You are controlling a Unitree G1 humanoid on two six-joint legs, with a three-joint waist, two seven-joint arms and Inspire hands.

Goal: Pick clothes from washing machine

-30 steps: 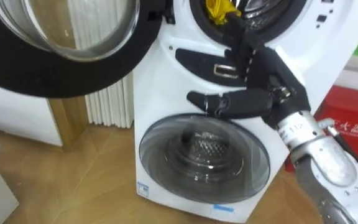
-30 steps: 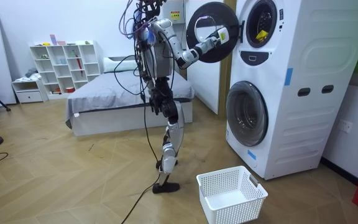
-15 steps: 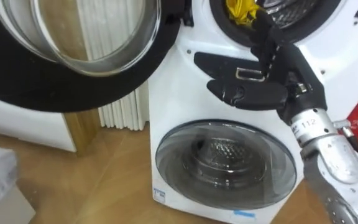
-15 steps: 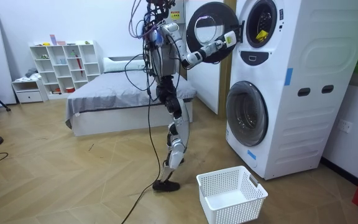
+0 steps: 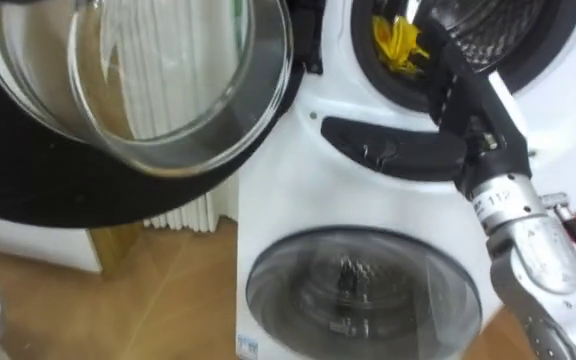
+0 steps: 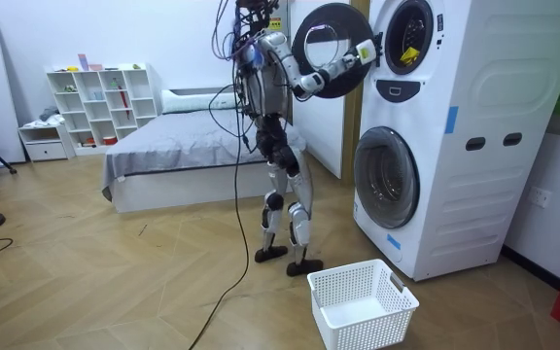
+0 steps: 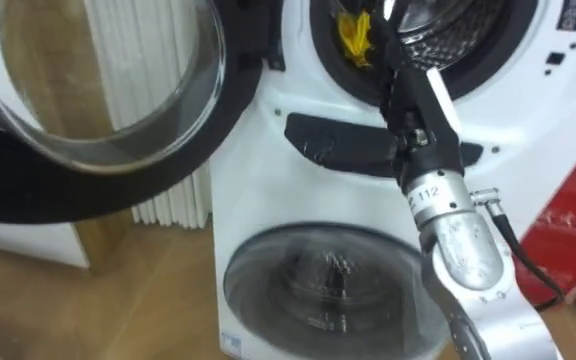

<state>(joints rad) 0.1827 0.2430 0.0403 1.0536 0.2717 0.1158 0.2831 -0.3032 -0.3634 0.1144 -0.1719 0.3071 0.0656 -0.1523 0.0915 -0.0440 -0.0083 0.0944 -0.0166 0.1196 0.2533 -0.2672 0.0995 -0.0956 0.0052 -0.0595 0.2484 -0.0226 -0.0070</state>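
While the robot stands on the wooden floor (image 6: 115,282) facing the white washing machine stack (image 6: 474,146), its right hand (image 5: 473,105) is raised to the mouth of the upper drum (image 5: 513,30).

Hand state: the fingers are straight and extended and hold nothing. The fingertips are at the lower-left rim of the opening.

Task item: a yellow garment (image 5: 396,40) lies just inside that rim, beside the fingertips on the robot's left. Whether they touch it cannot be told.

The upper door (image 5: 148,100), black-framed with a glass bowl, is swung fully open to the robot's left. The lower door (image 5: 363,300) is closed.

A white laundry basket (image 6: 363,303) sits on the floor near the robot's feet, in front of the stack. Behind the robot, a bed (image 6: 178,160) and a white shelf unit (image 6: 95,102) stand by the far wall.
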